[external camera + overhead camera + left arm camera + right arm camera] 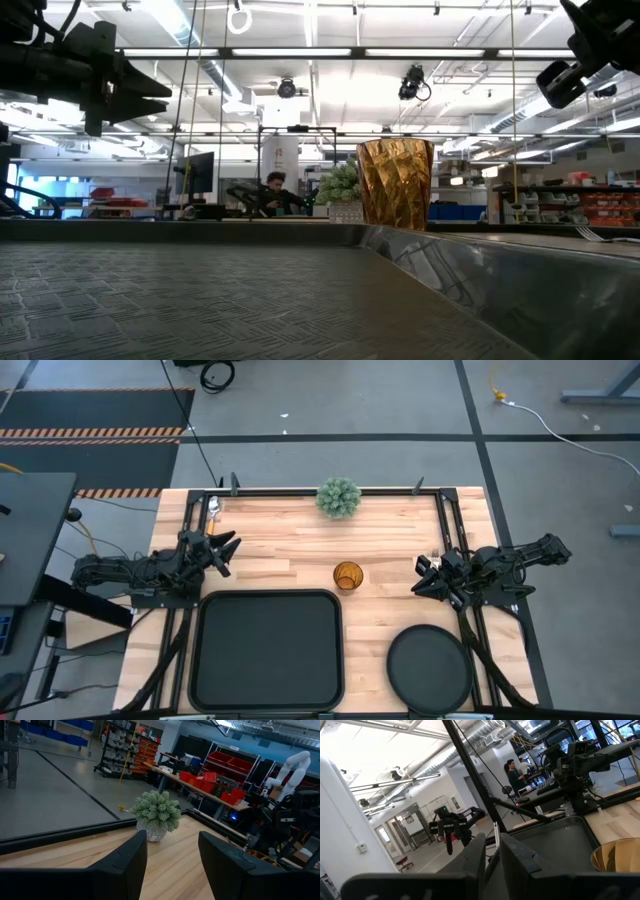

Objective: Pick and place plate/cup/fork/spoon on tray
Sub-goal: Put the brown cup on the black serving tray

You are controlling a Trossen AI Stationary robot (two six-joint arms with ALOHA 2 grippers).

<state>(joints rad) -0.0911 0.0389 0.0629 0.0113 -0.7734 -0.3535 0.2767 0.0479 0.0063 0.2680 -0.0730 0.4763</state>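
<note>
The black tray (268, 650) lies at the near middle of the table, and the round black plate (430, 670) lies flat to its right. Beyond the tray's far right corner the amber cup (347, 576) (395, 185) stands upright on the wood. The spoon (213, 508) lies at the far left corner. The fork (437, 553) lies by the right arm. My left gripper (228, 550) (172, 845) hangs open above the table's left side, pointing level. My right gripper (416, 578) (492, 851) hangs right of the cup, its fingers slightly apart with nothing between them.
A small potted plant (338, 497) (156, 815) stands at the middle of the far edge. A black frame rail (300, 491) runs round the table's sides. Bare wood lies between the two arms, around the cup.
</note>
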